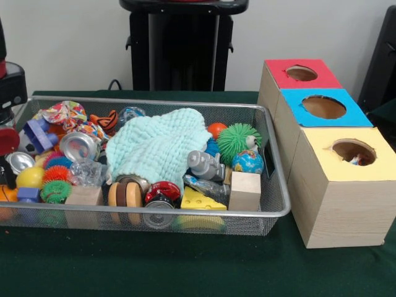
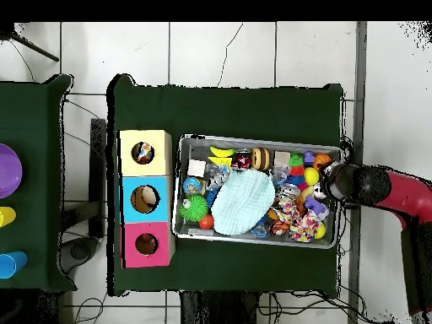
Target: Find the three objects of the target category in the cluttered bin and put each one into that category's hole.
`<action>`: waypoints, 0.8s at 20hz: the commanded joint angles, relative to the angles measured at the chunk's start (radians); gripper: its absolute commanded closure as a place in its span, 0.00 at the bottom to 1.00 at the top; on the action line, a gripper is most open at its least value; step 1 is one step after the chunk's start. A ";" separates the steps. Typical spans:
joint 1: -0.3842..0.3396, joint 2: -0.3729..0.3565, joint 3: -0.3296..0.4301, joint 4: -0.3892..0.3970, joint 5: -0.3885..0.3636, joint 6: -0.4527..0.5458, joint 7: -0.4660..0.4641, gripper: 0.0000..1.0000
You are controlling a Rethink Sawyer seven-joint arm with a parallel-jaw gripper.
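Right now arm (image 2: 384, 187) hovers at bin (image 1: 279, 185) end farthest from boxes; hand's state unclear. Mint cloth (image 1: 158, 145) hides middle clutter. Target category unknown; better lift cloth aside first, then search underneath.

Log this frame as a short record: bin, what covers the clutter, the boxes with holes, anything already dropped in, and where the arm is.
bin: silver wire-mesh tray on green tablecloth, packed with small toys
cover: pale mint knitted cloth lies over the middle of the pile
boxes: three wooden boxes beside the bin, each with a round hole, red-topped, blue-topped, yellow-topped
contents: something shows inside the yellow and blue holes; what it is cannot be told
arm: red and black arm at the bin's end away from the boxes
gripper: state cannot be told
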 commanded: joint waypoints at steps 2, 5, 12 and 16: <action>0.014 0.075 -0.037 -0.018 -0.020 -0.001 -0.139 0.00; 0.004 0.086 -0.030 -0.019 -0.028 -0.042 -0.143 0.00; -0.020 0.152 0.005 -0.097 -0.034 -0.031 -0.244 0.00; -0.050 0.219 0.050 -0.143 -0.029 -0.031 -0.341 0.00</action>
